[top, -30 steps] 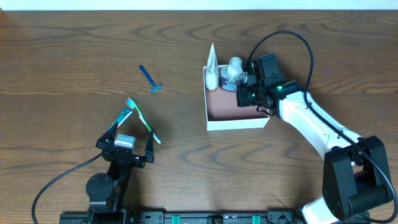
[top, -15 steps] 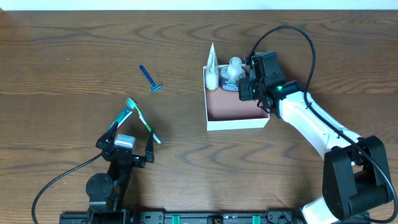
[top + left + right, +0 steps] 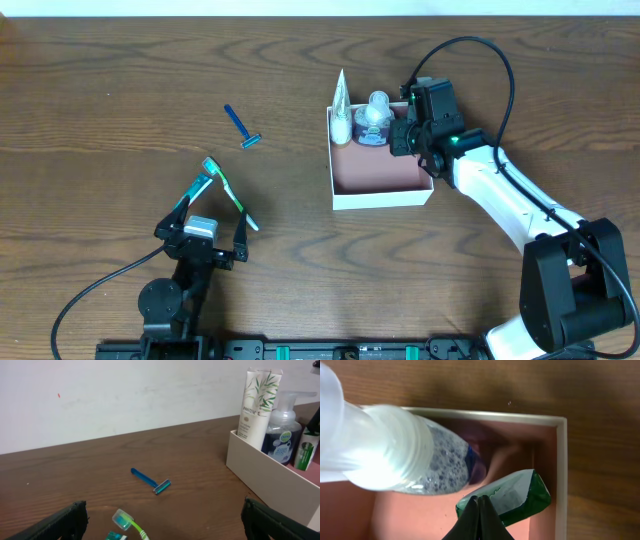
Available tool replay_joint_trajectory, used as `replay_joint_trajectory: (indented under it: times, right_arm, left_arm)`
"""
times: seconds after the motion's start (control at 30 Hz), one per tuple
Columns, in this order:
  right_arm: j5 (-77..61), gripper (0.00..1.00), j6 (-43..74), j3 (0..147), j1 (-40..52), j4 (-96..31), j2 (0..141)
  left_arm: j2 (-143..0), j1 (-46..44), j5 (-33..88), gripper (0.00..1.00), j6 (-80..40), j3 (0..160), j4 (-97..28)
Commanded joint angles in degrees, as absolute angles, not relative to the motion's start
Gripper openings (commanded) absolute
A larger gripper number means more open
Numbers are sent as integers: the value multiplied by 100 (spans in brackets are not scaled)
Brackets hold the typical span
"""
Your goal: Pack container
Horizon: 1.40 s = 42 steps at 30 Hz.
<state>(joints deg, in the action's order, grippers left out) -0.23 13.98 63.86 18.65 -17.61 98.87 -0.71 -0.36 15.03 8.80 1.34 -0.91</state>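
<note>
Already counted inside one container [image 3: 380,200]: three toiletries [image 3: 375,115]; outside, one razor [image 3: 242,128], one toothbrush [image 3: 228,192]; left gripper [image 3: 165,527] spread wide, right gripper [image 3: 480,502] pressed together over green tube [image 3: 520,494]

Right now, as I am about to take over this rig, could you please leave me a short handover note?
Left gripper: open and empty, with the green toothbrush lying on the table by its fingers.
Right gripper: shut, inside the container at its far right corner. Its tips are at the edge of the green tube; I cannot tell whether it is pinching it.
Done: the white tube, pump bottle and green tube are in the container, along its far side.
Left: the toothbrush and the blue razor lie on the table, left of the container.
</note>
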Motion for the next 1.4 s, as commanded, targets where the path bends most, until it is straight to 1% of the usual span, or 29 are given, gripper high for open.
replay_joint_trajectory:
  times: [0.0, 0.53, 1.17, 1.37]
  right_arm:
    - [-172, 1, 1313, 6342, 1839, -1839, 9937]
    - [-915, 1, 1039, 6342, 1844, -1863, 9933]
    - [-897, 1, 950, 6353, 1828, -1806, 9933]
    - [-683, 1, 858, 6353, 1833, -1865, 9985]
  left_arm:
    - [-71, -1, 1564, 98, 847, 23, -276]
    - [-71, -1, 1564, 98, 847, 23, -276]
    - [-71, -1, 1564, 98, 847, 23, -276]
    - [-71, -1, 1564, 98, 847, 23, -276]
